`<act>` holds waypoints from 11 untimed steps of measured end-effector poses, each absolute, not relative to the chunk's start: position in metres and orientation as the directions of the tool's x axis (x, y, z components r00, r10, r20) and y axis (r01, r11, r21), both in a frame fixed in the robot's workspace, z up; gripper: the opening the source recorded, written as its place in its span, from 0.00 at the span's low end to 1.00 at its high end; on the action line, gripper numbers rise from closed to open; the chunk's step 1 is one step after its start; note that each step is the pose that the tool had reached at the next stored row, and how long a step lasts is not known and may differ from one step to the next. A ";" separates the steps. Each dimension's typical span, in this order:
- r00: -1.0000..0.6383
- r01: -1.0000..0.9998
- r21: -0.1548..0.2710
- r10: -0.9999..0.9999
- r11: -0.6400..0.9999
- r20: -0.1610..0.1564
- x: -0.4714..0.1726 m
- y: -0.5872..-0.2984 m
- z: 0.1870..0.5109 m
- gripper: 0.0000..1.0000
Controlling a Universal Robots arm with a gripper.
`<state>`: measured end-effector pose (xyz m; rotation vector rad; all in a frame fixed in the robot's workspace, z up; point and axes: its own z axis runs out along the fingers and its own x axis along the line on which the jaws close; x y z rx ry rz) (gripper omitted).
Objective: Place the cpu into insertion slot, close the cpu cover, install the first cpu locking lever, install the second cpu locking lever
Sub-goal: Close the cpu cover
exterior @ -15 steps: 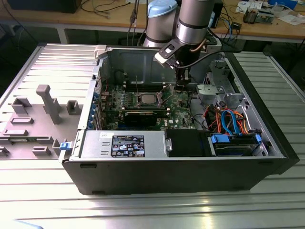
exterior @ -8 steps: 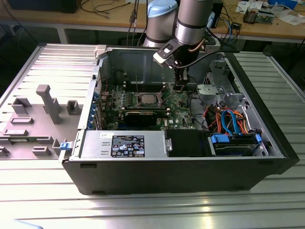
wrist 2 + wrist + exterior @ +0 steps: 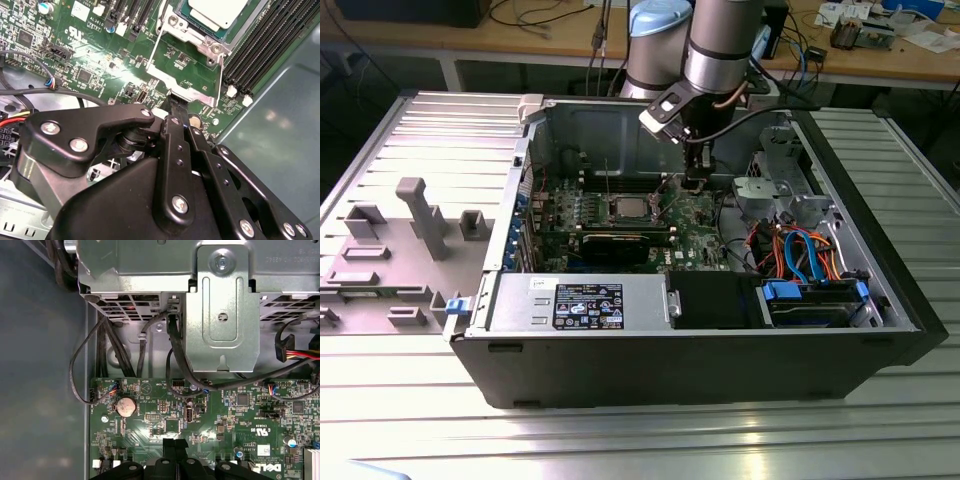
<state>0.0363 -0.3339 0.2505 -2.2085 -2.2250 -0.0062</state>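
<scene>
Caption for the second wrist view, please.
Gripper tip near the cpu cover, motherboard showing through its window.

Open above green motherboard (image 3: 705, 225). Blocked toward exterior view's right by grey metal drive cage (image 3: 770, 195) and looping black cables (image 3: 175, 350); long black card (image 3: 620, 243) just beside square insertion slot (image 3: 625, 208).

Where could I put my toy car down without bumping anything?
Free: the ribbed silver metal table in front of the black computer case, and on the exterior view's right of it. Crowded: inside, around the orange and blue cables and the black gripper.
</scene>
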 end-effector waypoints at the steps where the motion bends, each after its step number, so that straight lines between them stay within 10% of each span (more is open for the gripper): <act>1: -0.007 1.000 -0.002 1.000 0.007 0.008 0.036 -0.334 0.250 0.11; 11: -0.008 1.000 -0.002 1.000 0.008 0.008 0.032 -0.334 0.250 0.11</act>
